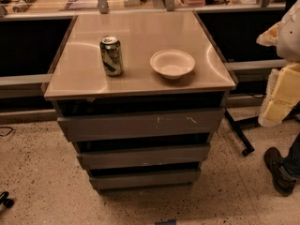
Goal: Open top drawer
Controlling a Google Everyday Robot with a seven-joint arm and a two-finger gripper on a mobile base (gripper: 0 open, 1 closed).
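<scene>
The top drawer (136, 125) is the widest grey, handleless front, just under the cabinet's tan top (140, 86). It has pale scratch marks right of centre. A dark gap runs between it and the top. Its front stands about level with the top's front edge, and the two narrower fronts (143, 156) (145, 178) sit below it, stepped slightly back. My gripper shows at the right of this view. A small dark shape (166, 222) pokes in at the bottom edge, and I cannot tell what it is.
A green drink can (111, 55) and a white bowl (172, 63) stand on the cabinet top. A person's leg and shoe (279, 170), with my gripper's yellow fingers above them, are at the right. A black wheeled stand leg (239, 135) lies right of the cabinet. The floor is speckled.
</scene>
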